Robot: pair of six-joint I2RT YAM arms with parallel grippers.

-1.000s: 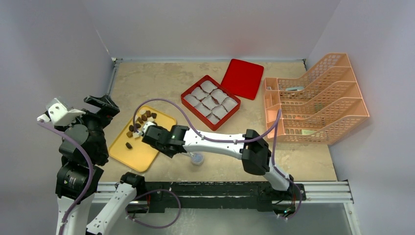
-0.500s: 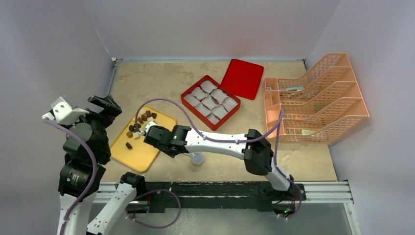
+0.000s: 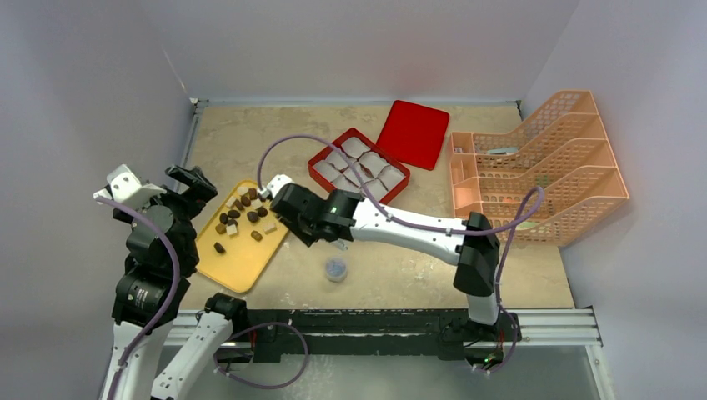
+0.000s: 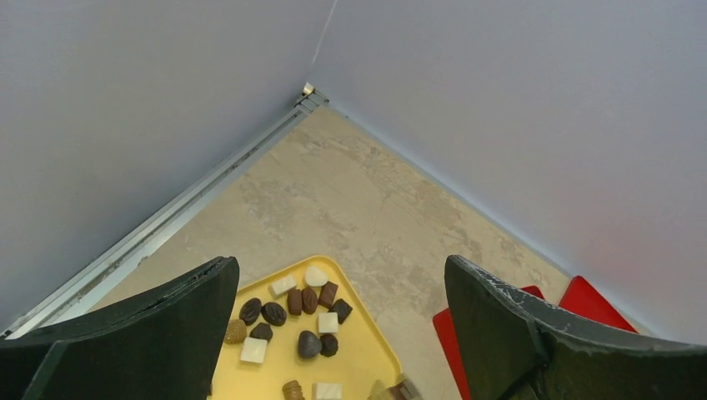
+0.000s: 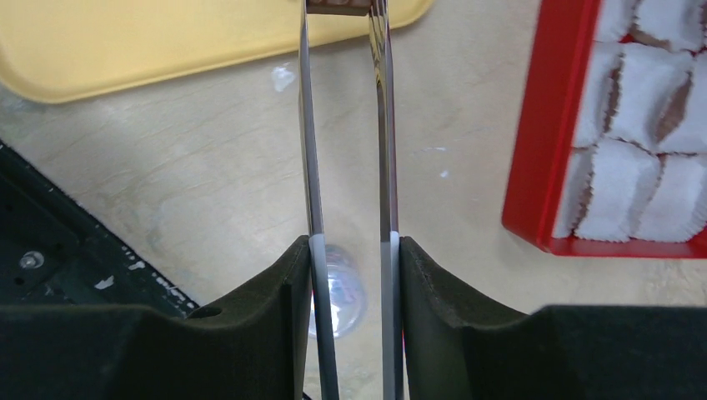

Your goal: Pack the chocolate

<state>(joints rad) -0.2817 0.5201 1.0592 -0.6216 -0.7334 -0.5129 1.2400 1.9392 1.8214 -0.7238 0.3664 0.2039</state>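
The right gripper (image 5: 350,250), pinching tweezers (image 5: 310,125) that grip a chocolate (image 5: 338,7), has swung from the tray (image 3: 242,265) toward the box (image 3: 318,172); the left gripper's (image 4: 340,283) jaws stay spread.

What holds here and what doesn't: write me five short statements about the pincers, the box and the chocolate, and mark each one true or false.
1. The left pincer stands wide open with nothing in it. True.
2. The red box has its lid on. False: the lid lies flat on the table beside the box.
3. The chocolate lies on the yellow tray. True.
4. The right pincer is empty. False: it is shut on metal tweezers.
5. The red box holds white paper liners. True.
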